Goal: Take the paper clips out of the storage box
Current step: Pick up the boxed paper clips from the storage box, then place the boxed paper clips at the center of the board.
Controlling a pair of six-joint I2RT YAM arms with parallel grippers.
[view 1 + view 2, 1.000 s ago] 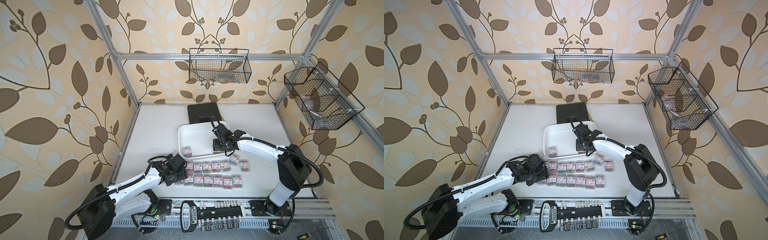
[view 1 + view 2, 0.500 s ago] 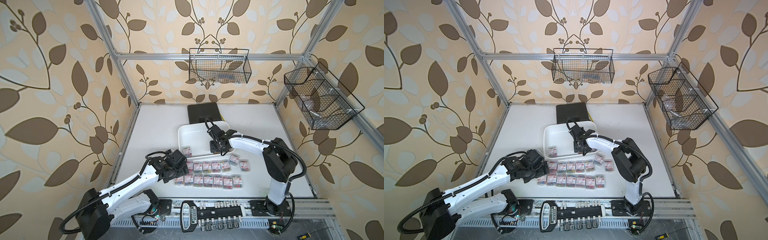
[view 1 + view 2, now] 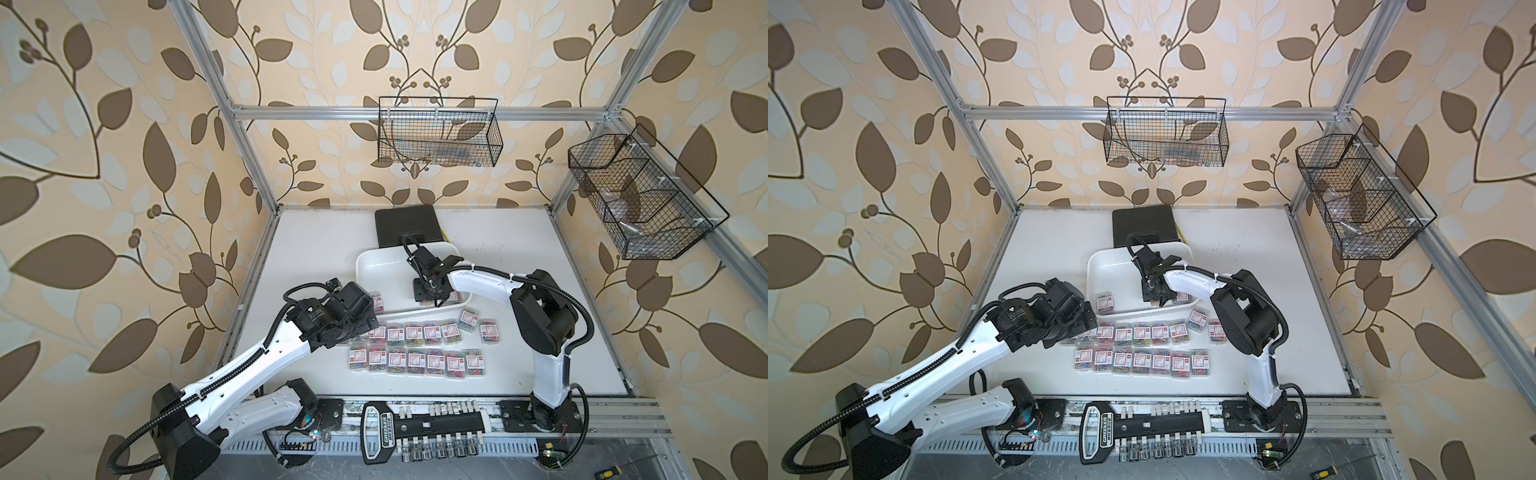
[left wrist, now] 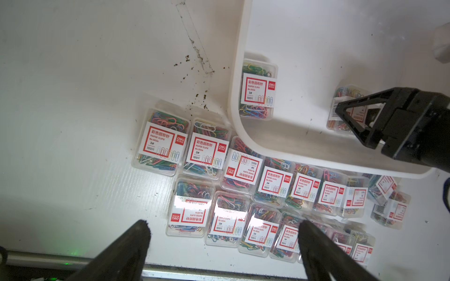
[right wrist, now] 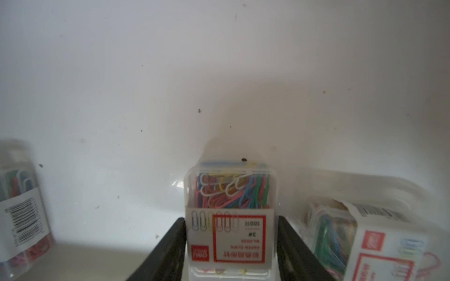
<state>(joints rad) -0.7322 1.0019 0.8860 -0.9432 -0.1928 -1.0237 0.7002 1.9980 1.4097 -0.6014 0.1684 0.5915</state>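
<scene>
Here our right jaws pinch one box of paper clips (image 5: 231, 219) inside the storage box (image 5: 121, 73); the left jaws hang spread over the desk (image 4: 73, 97). A neighbouring box (image 5: 365, 238), just beside one jaw, may snag as we lift.

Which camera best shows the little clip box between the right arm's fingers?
The right wrist view: the clip box sits central between the fingers, label readable. The left wrist view shows part of it; in both top views the right gripper covers it.
</scene>
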